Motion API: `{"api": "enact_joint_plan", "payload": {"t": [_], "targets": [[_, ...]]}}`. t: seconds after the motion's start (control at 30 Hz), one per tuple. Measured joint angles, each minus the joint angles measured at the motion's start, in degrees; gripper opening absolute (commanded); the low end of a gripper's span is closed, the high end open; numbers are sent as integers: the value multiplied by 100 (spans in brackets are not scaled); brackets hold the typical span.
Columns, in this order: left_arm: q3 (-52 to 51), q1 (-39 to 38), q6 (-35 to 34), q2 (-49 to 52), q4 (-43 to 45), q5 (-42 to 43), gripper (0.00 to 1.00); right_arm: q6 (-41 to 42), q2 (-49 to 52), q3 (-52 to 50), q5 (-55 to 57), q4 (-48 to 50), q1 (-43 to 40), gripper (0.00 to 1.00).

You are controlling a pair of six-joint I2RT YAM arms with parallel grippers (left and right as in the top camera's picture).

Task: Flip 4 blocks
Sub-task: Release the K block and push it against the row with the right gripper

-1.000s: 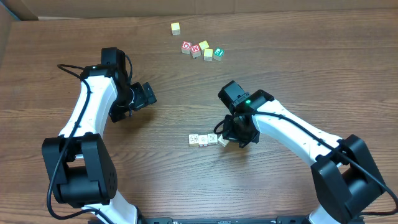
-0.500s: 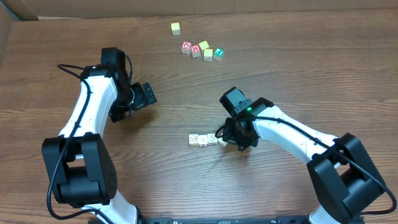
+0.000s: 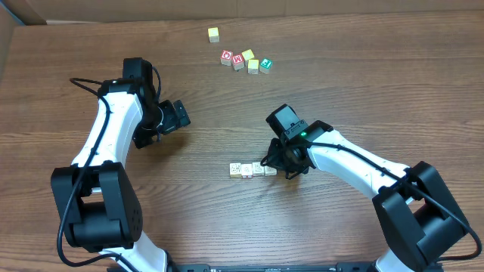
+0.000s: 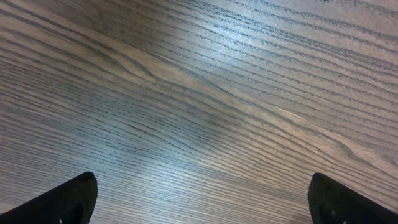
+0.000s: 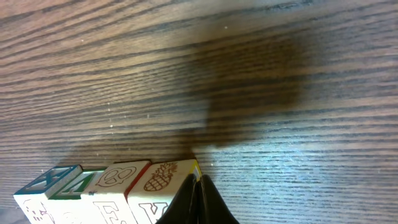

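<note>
While the left gripper is staying just where it was a second ago, the right arm is sitting a little lower over the desk. The end block, which was lying a bit crooked before, is now lining up with the other three.

Four blocks are sitting side by side and touching, in the middle of the desk and closer to the near edge. Their row is running left to right, along that edge. Their pale tops are facing up, and the right wrist view is showing a pineapple drawing on the end one.

The right gripper is pressing its fingers tight together, with nothing between them. Its tip is touching the right end of the row. The left gripper's fingers are standing spread wide over bare wood, well away from the row.

Six more cubes are lying near the far edge: three yellow cubes, two red cubes and one green cube.
</note>
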Motion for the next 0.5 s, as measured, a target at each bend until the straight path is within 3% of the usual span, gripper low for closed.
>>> {"api": "enact_joint_plan", "payload": {"t": [0.5], "targets": [[0,0,0,0,-2,0,100,164,0,0,-111,-688,24,6]]}}
